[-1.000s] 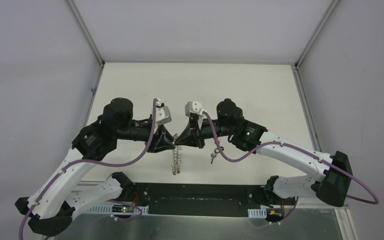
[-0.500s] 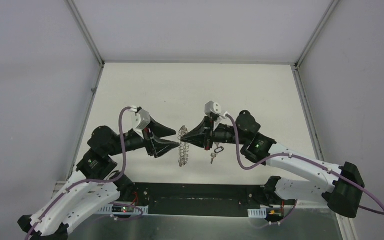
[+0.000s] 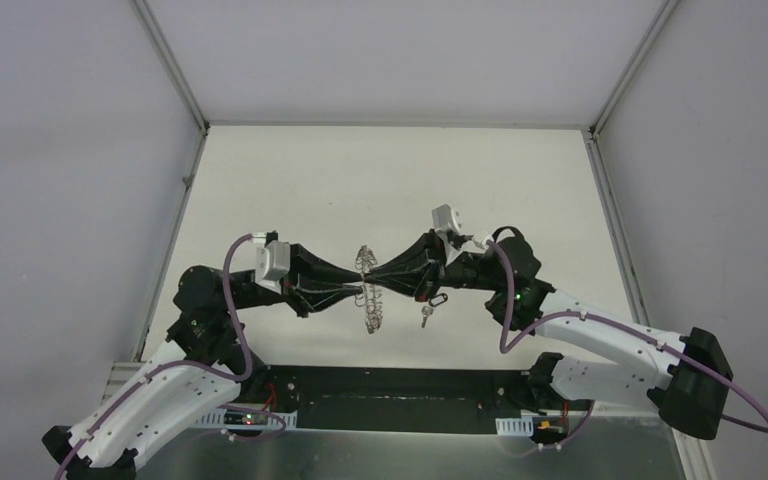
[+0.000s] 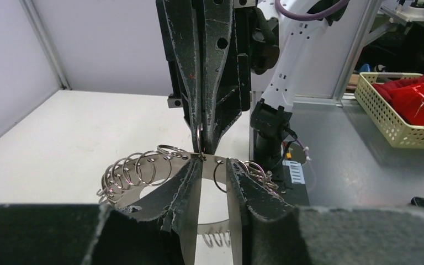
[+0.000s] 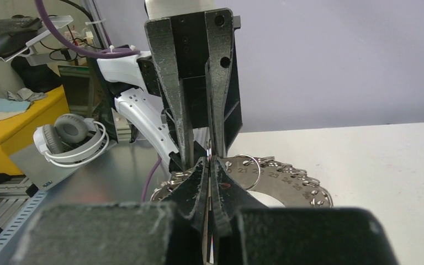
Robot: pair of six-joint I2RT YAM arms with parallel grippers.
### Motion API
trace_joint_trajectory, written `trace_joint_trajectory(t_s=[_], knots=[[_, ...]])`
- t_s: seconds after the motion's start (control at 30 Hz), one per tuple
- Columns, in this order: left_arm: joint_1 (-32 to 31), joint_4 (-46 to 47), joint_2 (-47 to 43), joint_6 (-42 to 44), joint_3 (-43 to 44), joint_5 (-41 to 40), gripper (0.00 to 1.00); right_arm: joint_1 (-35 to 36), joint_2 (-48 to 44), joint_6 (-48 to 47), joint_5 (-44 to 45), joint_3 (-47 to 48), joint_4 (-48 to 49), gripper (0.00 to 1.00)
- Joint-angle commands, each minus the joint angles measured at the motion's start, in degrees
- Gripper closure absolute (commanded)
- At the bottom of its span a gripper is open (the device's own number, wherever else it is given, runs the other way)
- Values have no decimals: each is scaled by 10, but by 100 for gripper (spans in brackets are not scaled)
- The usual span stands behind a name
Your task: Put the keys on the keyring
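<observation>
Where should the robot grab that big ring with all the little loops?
Probably the flat numbered band of the keyring, pinched across its two faces, coming in from the outer edge. The band looks thin and stiff; the little loops round it look loose and would likely swing. The right gripper is shut at that rim now.
</observation>
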Motion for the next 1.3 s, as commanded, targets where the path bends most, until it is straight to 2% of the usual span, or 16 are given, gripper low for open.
trace_joint_trajectory(t_s=[0.0,0.27,0.4,0.47,0.7,0.8,1.0,1.27], knots=[[-4,75,-6,18,-13,13,77,0,9,15,-29,21,70,100],[-3,75,-8,27,-6,-16,80,0,16,16,-27,22,70,100],[-4,71,-2,26,0,-14,72,0,21,16,-30,23,69,100],[-4,70,-2,26,2,-16,72,-1,23,17,-32,22,69,100],[-3,56,-9,33,10,-29,82,0,22,14,-30,21,64,100],[-4,37,-8,34,19,-30,83,0,22,13,-30,21,63,100],[-4,23,-6,23,30,-35,72,0,23,11,-28,19,59,100],[-4,-2,21,23,46,1,85,0,23,12,-28,20,58,100]])
